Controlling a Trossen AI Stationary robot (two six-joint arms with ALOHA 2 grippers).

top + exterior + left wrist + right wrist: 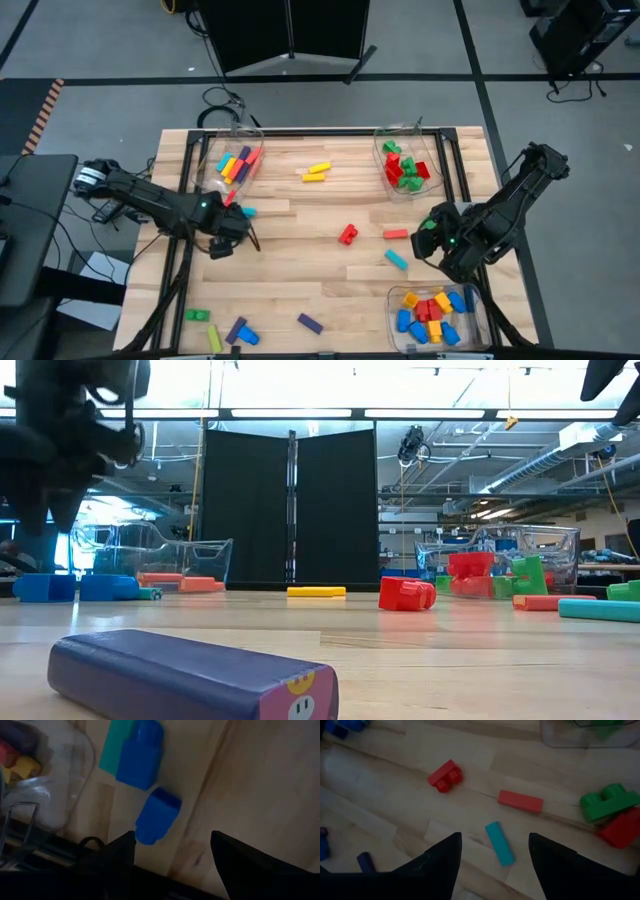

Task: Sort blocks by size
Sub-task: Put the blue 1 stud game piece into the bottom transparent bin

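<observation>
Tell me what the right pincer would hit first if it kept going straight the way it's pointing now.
Most likely the teal bar: it lies between the open right pincer's fingers, just ahead of them. Beyond it lies the red bar. Depth is hard to judge, so height above the table is uncertain.

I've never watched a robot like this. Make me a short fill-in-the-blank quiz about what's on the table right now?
1. The number of clear bins standing on the wooden table is ____.
2. The left gripper hovers with open fingers just above a small brick whose colour is ____.
3. Between the right gripper's open fingers lies a long bar coloured ____.
4. The two bars lying together between the far bins are ____.

Missing words: three; blue; teal; yellow
</observation>
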